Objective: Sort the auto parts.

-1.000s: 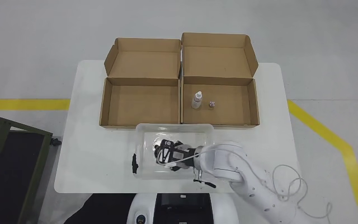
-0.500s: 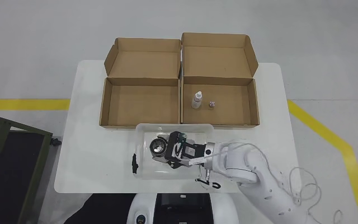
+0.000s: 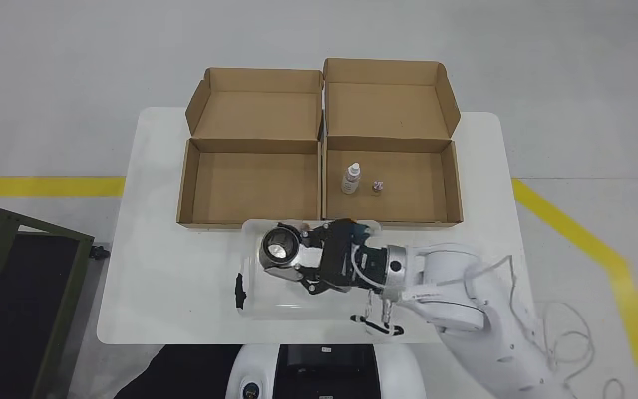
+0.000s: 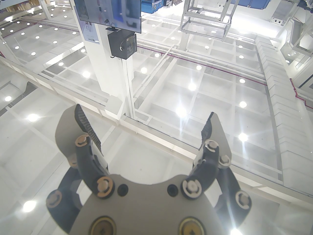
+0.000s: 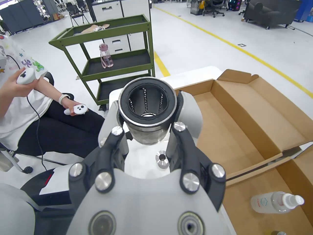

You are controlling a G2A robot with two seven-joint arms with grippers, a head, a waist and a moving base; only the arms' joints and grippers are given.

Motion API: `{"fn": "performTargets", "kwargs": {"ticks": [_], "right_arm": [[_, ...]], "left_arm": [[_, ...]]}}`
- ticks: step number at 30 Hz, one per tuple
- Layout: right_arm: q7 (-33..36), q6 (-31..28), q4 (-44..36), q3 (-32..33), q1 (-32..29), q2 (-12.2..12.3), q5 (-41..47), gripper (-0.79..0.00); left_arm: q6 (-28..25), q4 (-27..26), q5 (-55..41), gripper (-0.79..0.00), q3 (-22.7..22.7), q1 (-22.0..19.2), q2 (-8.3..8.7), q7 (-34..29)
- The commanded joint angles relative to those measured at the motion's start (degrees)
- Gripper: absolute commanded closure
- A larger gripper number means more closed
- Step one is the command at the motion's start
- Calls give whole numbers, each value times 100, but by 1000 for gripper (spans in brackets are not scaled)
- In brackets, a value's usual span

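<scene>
My right gripper [image 3: 291,255] is shut on a steel cylindrical bearing [image 3: 279,245], held above the back left part of the clear plastic tray [image 3: 261,305]. In the right wrist view the bearing [image 5: 148,113] sits between the fingers [image 5: 188,113], its black-rimmed bore facing the camera. A small metal bushing [image 5: 162,158] lies below it in the tray. Two open cardboard boxes stand behind the tray: the left box [image 3: 249,187] holds nothing, while the right box [image 3: 414,195] holds a white bottle [image 3: 351,178] and a small part [image 3: 378,185]. My left gripper [image 4: 146,125] is open and points at the ceiling.
A small black part [image 3: 240,289] lies on the white table [image 3: 164,259] just left of the tray. A person sits beside the table holding controllers, in front of a green cart [image 5: 117,57]. The bottle [image 5: 276,203] lies in the box beside the right gripper.
The right gripper has risen out of the tray with the bearing and shifted left and toward the boxes. The bearing's open end now faces up.
</scene>
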Motion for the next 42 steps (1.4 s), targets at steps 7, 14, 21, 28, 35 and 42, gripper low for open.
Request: {"fn": "performTargets", "kwargs": {"ticks": [7,14,21,28,35,42], "right_arm": [[-210,82,-332,348,-36,31,389,0],[-466,148,-525,745,-97,62,742,0],[-686,258,-651,1197,-128,91,1055,0],[-881,453,-792,1565,-172,110,1235,0],[-951,526,-823,1709,-147,118,1375,0],[-1080,499,-821,1791,-222,126,1425,0]], "left_arm": [[0,0,0,-785,0,0,0,0],[0,0,0,-785,0,0,0,0],[0,0,0,-785,0,0,0,0],[0,0,0,-785,0,0,0,0],[0,0,0,-785,0,0,0,0],[0,0,0,-785,0,0,0,0]]}}
